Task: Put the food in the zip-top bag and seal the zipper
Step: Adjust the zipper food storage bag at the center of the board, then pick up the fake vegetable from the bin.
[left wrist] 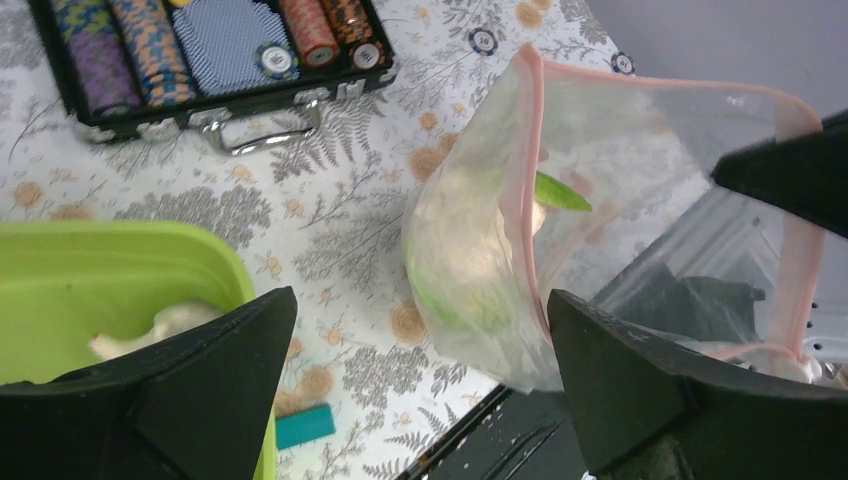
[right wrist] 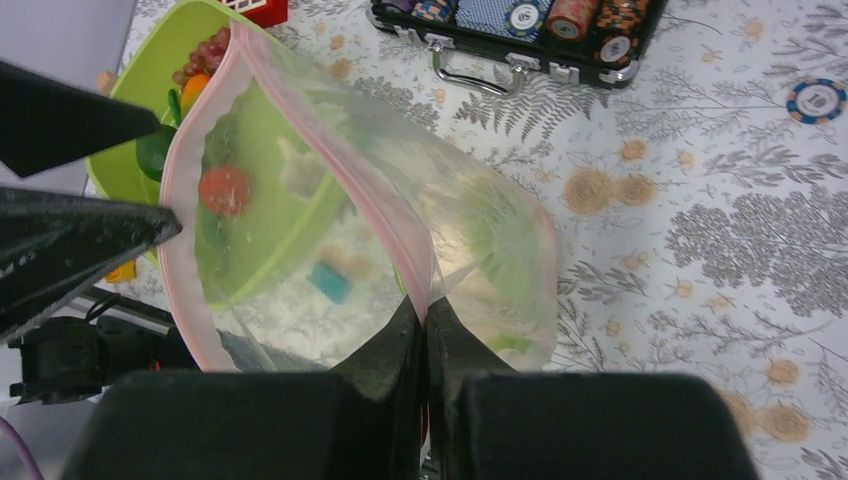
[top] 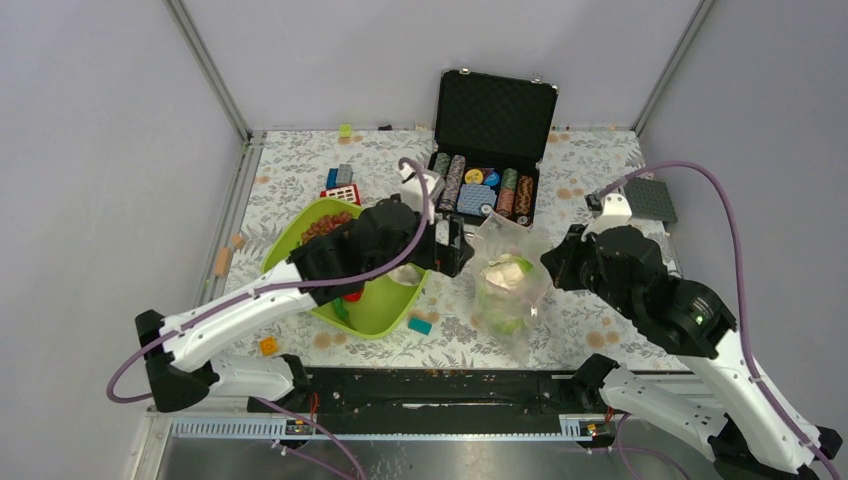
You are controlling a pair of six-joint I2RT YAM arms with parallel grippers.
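Food is only partly packed: a pale cabbage (top: 508,318) and a green pod (left wrist: 560,192) lie inside the bag (top: 495,235), which sits just in front of the right gripper (right wrist: 425,318). That gripper's fingers are pressed together on the pink strip (left wrist: 537,140), pinching one side of the bag's mouth and holding it open. The left gripper (left wrist: 420,305) is spread wide and holds nothing. The bag's mouth is just ahead of it, and the green tray (top: 385,312) is beside its left finger. I think the job now is to fetch more food, so the right gripper should hold tight with the mouth wide and facing the left one. The left gripper should pick one piece, like the tomato (right wrist: 225,188), squeeze it gently, carry it over the pink edge and let go deep inside, not on the rim. Zipping comes last. Some things are hard to see. From above, the left arm covers much of the tray, so I cannot count what is in it. The crinkly plastic blurs what is behind it. One left finger sits very close to the pink strip, and I cannot tell if it touches. The bag's bottom is cut off behind the right fingers.
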